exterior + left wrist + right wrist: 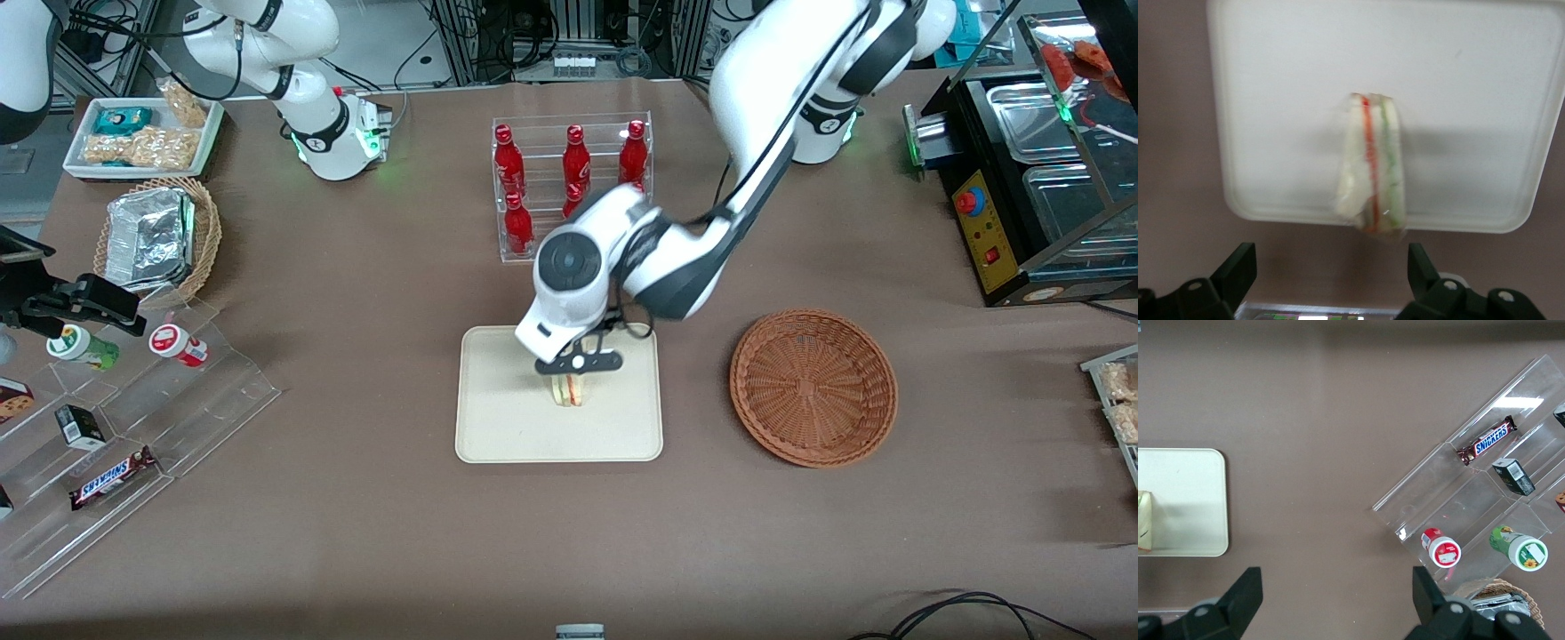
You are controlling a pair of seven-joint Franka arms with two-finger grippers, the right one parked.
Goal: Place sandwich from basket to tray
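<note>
The sandwich [567, 389], a pale wedge with red and green layers, stands on edge on the cream tray [498, 427], near its middle. My left gripper [578, 363] is well above the sandwich, open and empty. In the left wrist view the sandwich [1373, 175] lies on the tray [1285, 100], and the gripper [1329, 259] has its dark fingers [1239, 263] wide apart and clear of it. The reddish-brown basket [813, 387] is empty and sits beside the tray, toward the working arm's end. The right wrist view shows the tray [1185, 500] with a sliver of the sandwich [1143, 520].
A clear rack of red bottles [569, 178] stands farther from the front camera than the tray, under the arm. A tan basket with a foil container [156, 236] and an acrylic snack stand [116, 418] lie toward the parked arm's end. A black appliance [1022, 196] stands at the working arm's end.
</note>
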